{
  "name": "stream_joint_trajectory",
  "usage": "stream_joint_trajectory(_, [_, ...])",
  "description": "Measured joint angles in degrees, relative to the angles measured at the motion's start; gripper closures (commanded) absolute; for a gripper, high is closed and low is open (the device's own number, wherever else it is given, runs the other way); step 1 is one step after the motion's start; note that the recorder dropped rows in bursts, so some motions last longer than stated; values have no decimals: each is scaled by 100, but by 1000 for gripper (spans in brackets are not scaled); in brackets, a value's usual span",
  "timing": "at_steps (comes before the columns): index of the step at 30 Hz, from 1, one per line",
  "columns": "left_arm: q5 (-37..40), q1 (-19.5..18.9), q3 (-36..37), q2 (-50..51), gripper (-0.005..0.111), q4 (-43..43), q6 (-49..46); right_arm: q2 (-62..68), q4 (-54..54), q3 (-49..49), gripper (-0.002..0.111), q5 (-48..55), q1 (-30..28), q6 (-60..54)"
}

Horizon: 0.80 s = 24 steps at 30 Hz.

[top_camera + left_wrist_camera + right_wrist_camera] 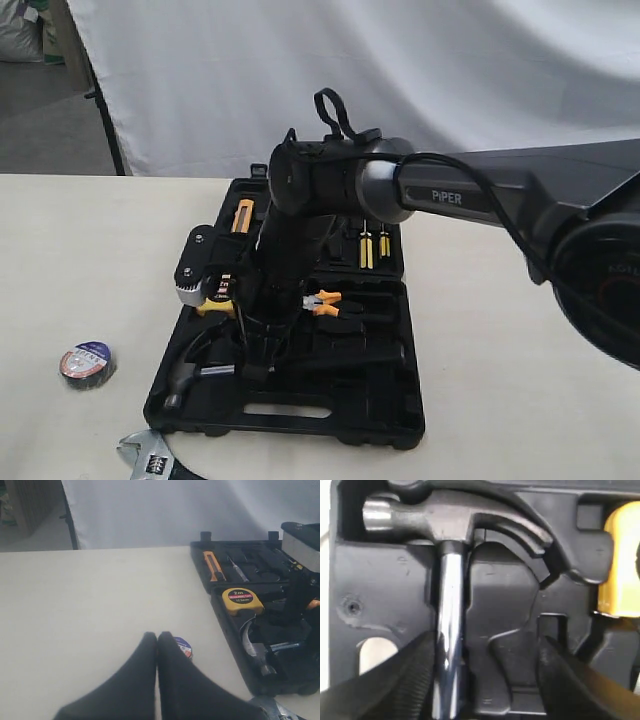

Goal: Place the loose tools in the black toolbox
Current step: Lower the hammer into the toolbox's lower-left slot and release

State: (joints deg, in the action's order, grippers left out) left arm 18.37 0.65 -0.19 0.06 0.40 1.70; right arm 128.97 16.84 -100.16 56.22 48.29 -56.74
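The black toolbox lies open on the table. The claw hammer rests in its front left recess, head toward the left edge. My right gripper reaches down into the case. In the right wrist view it is open, and the hammer's steel shaft lies just inside one finger. The tape roll lies on the table left of the case. The adjustable wrench lies at the front edge. My left gripper is shut and empty, well above the table.
A yellow tape measure, orange-handled pliers, an orange knife and screwdrivers sit in the case. The right arm spans the case from the right. A white backdrop hangs behind the table.
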Motion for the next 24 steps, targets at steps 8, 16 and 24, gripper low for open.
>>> stream_joint_trajectory(8, [0,0,0,0,106,0,0,-586,25,10,48,283,-1,103])
stream_joint_trajectory(16, [0,0,0,0,106,0,0,-1105,-26,10,76,741,-330,470])
stream_joint_trajectory(24, [0,0,0,0,106,0,0,-997,-121,349,109,1264,-564,538])
